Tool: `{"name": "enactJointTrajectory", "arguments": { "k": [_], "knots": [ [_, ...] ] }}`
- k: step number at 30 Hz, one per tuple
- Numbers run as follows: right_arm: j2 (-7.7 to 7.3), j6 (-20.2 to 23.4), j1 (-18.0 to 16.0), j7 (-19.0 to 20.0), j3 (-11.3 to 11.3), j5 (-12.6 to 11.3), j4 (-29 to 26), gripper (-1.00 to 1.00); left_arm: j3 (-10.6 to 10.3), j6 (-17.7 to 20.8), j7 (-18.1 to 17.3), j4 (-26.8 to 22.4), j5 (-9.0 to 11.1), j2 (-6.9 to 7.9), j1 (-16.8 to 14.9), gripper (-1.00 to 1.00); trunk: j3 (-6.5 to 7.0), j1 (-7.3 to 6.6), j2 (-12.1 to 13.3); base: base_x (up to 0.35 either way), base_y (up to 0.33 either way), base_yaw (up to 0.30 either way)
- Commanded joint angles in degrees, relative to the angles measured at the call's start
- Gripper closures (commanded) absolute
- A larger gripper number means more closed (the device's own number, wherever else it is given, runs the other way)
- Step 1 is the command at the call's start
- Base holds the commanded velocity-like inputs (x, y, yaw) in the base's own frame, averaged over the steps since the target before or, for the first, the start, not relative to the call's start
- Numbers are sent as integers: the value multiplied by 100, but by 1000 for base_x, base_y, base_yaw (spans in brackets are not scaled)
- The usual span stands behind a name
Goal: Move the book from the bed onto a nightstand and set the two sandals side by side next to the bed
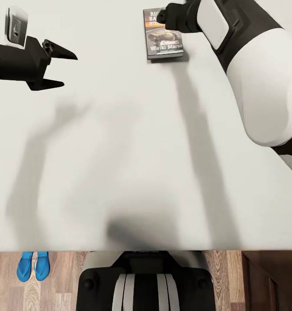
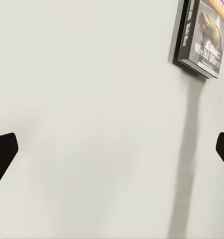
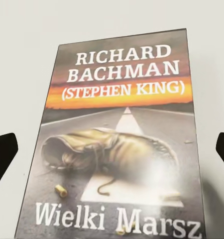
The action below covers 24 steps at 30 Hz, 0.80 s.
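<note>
Bedroom, book retrieval | right claw [image 3: 112,149] spread open, poised directly over the book [image 1: 164,33] lying flat, far side of the bed [image 1: 120,151], just right of centre | left claw [image 1: 59,68] open, empty, far left | sandals [image 1: 33,266] paired on the floor, near left | risk: thin paperback flat on soft mattress; fingertips may skid over its edges and shove it away.

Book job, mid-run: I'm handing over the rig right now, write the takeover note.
Left end effector: open, empty, over the bed.
Right end effector: open, above the book, not gripping it.
The book lies flat on the mattress, cover up.
Sandals: together on the floor beside the bed, side by side. That part looks done.
Left to do: grasp the book and carry it to a nightstand.
</note>
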Motion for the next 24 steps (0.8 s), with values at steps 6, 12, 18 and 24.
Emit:
{"name": "enactJointTrajectory", "arguments": {
  "k": [6, 12, 18, 24],
  "knots": [
    [-25, -90, 41, -15, 150, -52, -7, -100, -3, 16, 57, -4, 51, -1, -7, -100, -56, 0, -1, 0, 0, 0],
    [-49, -119, 50, -16, 178, -47, -13, -100, -10, 23, 57, -4, 52, 3, -1, -100, -109, 0, -1, 0, 0, 0],
    [-110, -163, 43, -18, 187, -36, -15, -100, -11, 26, 60, -4, 70, 5, 10, -100, -162, 0, -1, 0, 0, 0],
    [-166, -376, 20, -23, 187, 222, -10, -100, -12, 27, 64, -4, 76, 6, 21, -100, -215, 0, -1, 0, 0, 0]
  ]
}}
